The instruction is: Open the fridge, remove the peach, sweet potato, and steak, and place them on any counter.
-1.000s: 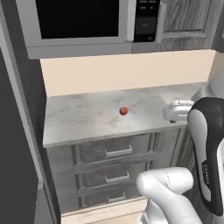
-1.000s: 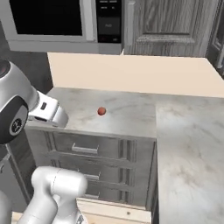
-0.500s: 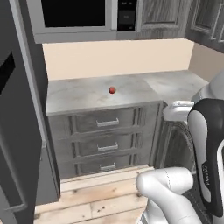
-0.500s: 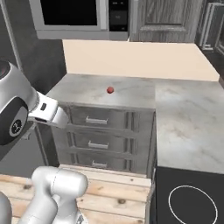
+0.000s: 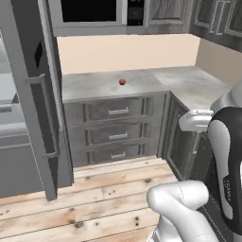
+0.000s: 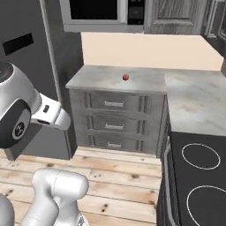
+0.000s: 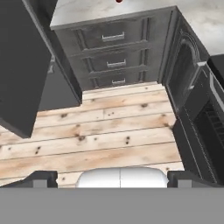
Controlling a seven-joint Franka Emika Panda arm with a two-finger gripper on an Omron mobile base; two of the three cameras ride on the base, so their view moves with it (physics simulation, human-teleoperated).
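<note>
The fridge (image 5: 45, 118) is standing with its door swung open at the left of the left base view, the long bar handle (image 5: 47, 118) facing the room and a strip of light grey interior showing behind the door edge. A small red item, judged to be the peach (image 5: 122, 82), is lying on the counter (image 5: 94, 87) above the stack of grey drawers (image 5: 116, 130), well apart from the fridge; in the right base view the same item (image 6: 126, 77) is sitting near the middle of the marbled slab (image 6: 145, 81), and in the hand view it is just showing at the top edge (image 7: 119, 1). At this size its shape cannot be confirmed. The gripper (image 7: 111, 177) is pointing down at the wooden floor (image 7: 100, 135), with its two dark fingertips (image 7: 41, 177) set at the full spread across the bottom of the hand view and nothing lying between them, so the hand is released and carrying nothing. The robot is facing the drawers and the counter corner, with a black cooktop (image 6: 198, 172) to its right. As a judgement of progress: the door step is done and one of three items appears delivered. The steak and sweet potato cannot be located in these pictures, so both are presumably waiting inside the fridge, and two fetch-and-place cycles are remaining.
</note>
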